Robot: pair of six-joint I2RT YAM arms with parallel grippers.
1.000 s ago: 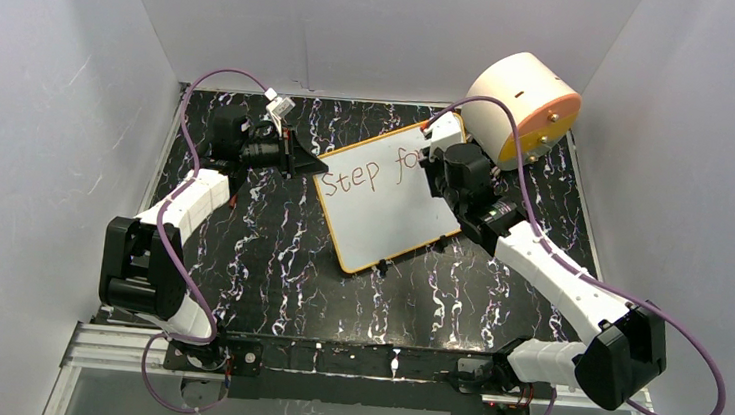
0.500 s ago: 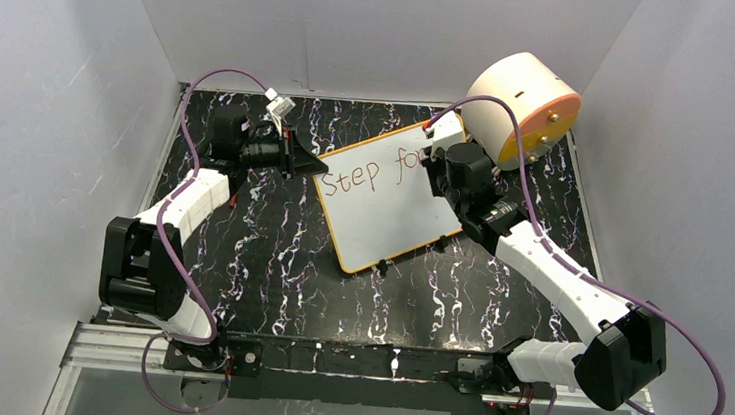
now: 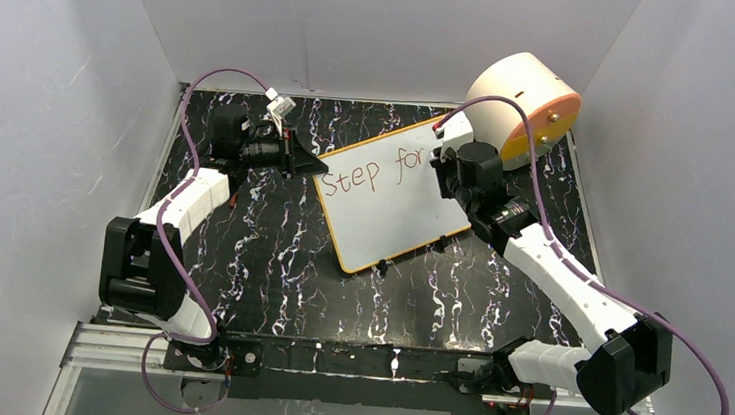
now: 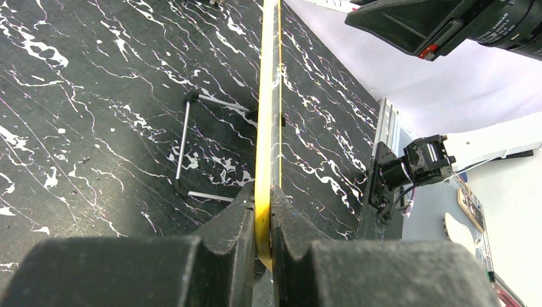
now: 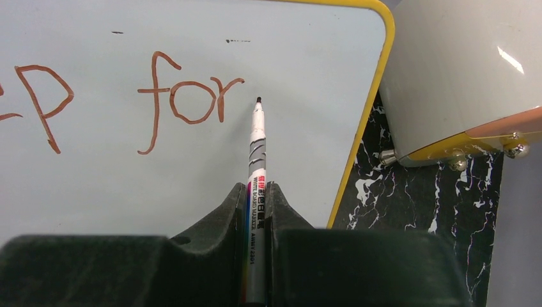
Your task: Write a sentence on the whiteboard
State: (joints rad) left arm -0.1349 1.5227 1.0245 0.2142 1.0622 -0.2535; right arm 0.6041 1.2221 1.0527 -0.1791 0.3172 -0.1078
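Marbling in white streaks runs across the black counter [image 3: 269, 259], which is boxed in by plain pale walls on three sides. From above, the whiteboard [image 3: 383, 219] lies askew in the far middle of the counter, and a round peach-and-orange drum [image 3: 523, 106] sits just past its far right corner. The left fingers [image 3: 315, 166] grip the board's left edge. The right fingers [image 3: 445, 164] hang over its upper right part. The sentence [image 3: 378, 173] so far reads "Step for".

The left wrist view shows the board edge-on, its yellow frame [image 4: 267, 96] pinched tight between the left fingers [image 4: 246, 204]. A thin silver-grey wire foot [image 4: 185, 153] rests on the counter beside it.

In the right wrist view the right fingers [image 5: 243, 195] are clamped on a marker [image 5: 256, 147]. Its tip sits just right of the "r"; whether it touches the board cannot be told.

A second ago the right wrist hid that "r" and only "Step fo" showed. The right arm has since shifted toward the drum, while the board and the left arm have stayed put.
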